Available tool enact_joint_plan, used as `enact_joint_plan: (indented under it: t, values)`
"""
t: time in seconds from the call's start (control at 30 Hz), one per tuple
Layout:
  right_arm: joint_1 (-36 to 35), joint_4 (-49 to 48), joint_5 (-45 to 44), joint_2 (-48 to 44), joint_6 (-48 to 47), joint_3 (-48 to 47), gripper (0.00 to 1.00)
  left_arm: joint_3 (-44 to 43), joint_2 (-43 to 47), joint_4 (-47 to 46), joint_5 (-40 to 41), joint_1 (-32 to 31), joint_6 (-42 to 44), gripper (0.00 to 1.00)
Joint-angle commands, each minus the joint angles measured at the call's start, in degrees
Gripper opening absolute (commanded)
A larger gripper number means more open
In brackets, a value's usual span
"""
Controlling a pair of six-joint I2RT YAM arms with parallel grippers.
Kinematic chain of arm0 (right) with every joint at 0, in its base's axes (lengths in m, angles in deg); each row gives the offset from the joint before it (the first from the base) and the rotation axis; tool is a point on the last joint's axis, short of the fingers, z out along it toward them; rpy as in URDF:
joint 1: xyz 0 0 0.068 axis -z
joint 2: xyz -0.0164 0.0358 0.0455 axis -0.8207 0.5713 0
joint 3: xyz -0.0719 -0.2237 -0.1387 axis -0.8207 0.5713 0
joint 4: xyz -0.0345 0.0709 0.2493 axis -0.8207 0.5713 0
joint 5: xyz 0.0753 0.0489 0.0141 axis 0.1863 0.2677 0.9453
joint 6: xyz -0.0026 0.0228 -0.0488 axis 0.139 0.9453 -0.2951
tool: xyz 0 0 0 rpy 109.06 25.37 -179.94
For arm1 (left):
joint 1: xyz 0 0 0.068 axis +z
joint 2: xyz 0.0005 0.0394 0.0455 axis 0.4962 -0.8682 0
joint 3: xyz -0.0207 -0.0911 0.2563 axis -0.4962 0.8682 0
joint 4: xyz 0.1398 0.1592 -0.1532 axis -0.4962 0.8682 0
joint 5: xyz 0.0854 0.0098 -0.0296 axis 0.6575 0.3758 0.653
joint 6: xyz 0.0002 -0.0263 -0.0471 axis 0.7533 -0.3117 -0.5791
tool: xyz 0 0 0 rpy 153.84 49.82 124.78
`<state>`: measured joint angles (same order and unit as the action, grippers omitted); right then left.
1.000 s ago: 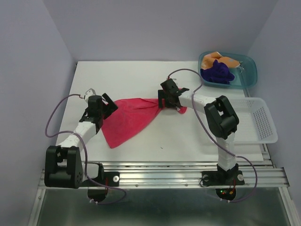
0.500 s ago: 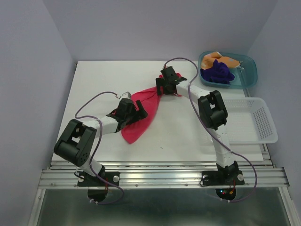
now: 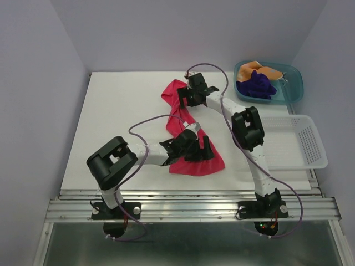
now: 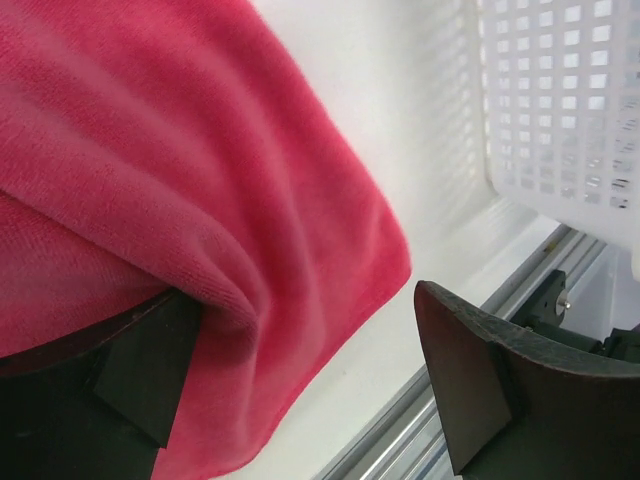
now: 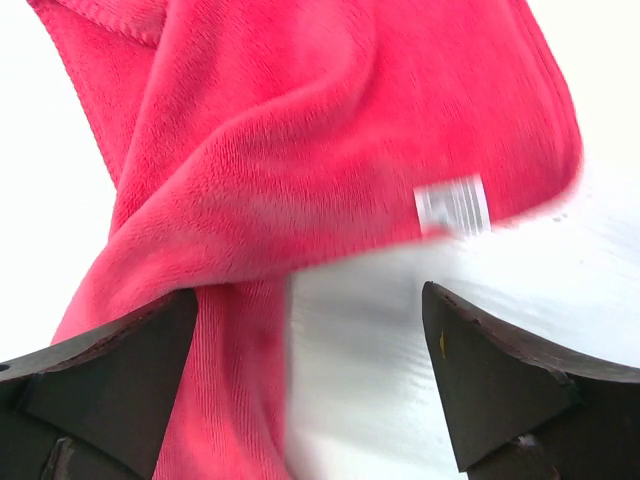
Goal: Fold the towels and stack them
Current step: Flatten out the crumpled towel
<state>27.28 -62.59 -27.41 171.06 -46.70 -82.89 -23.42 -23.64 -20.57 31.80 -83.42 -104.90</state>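
Pink-red towel (image 4: 200, 150) at desk (image 3: 122, 111) centre, a rumpled band running 12 o'clock to 5 o'clock. Left pincer (image 3: 195, 149) at the 5 o'clock end: jaws wide apart, cloth draped over one finger, nothing pinched. Right pincer (image 3: 184, 97) at the 12 o'clock end: jaws wide, empty. Purple towel (image 3: 256, 86) and orange towel (image 3: 260, 69) bunched in teal bin (image 3: 297, 83), 2 o'clock. Step, by my reading: spreading the first towel. Next calls for pinching two corners and drawing it flat before folding.
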Motion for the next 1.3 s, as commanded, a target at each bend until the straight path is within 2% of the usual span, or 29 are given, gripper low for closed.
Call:
enact_joint_plan:
  t: [0.0, 0.13, 0.17, 0.3, 0.43, 0.47, 0.6, 0.73, 0.8, 0.9, 1.2, 1.23, 1.27]
  values:
    - [0.6, 0.0, -5.4, -12.6, -0.4, 4.5, 0.99, 0.3, 7.6, 7.9, 5.1, 0.2, -0.6, 0.99]
    - [1.0, -0.1, -9.1, -20.9, 3.6, 13.1, 1.0, 5.8, 17.9, 8.4, 7.9, -1.0, -1.7, 0.99]
    - [1.0, -0.3, -9.9, -23.2, 4.4, 15.0, 1.0, 6.8, 20.2, 9.0, 10.7, -1.3, -2.0, 0.99]
    - [1.0, -1.8, -14.8, -36.9, 11.8, 31.6, 1.0, 13.9, 31.8, 17.4, 17.6, -2.2, -5.7, 0.99]
    - [0.9, -4.7, -12.2, -47.6, 19.0, 45.7, 1.0, 18.6, 35.5, 26.2, 21.6, -2.2, -11.3, 0.99]
    - [0.9, -6.0, -11.0, -53.2, 20.4, 52.6, 1.0, 19.4, 35.7, 27.1, 21.4, -2.3, -12.3, 0.99]
    - [0.2, -13.3, -5.2, -63.3, 24.2, 67.1, 1.0, 21.1, 34.8, 29.2, 22.5, -2.3, -15.6, 0.99]
    - [-0.3, -11.7, -5.3, -67.4, 24.8, 70.8, 1.0, 18.7, 31.7, 31.8, 24.9, -2.3, -17.0, 0.98]
    - [-0.5, -11.2, -5.9, -68.3, 24.8, 71.9, 1.0, 17.9, 29.9, 33.3, 26.7, -2.3, -18.0, 0.94]
    - [-0.6, -10.7, -8.2, -69.2, 24.8, 72.0, 1.0, 16.9, 26.9, 33.5, 26.1, -2.3, -18.0, 0.77]
    - [-0.5, -11.5, -8.0, -70.0, 24.3, 73.3, 1.0, 14.1, 20.4, 37.5, 25.7, -5.8, -19.9, 0.6]
    - [-0.6, -11.5, -8.1, -70.2, 24.4, 73.5, 1.0, 13.7, 19.8, 39.0, 26.0, -6.1, -21.3, 0.51]
    - [-0.6, -11.5, -8.2, -70.4, 24.4, 73.6, 1.0, 13.3, 19.3, 40.2, 26.5, -6.4, -22.2, 0.45]
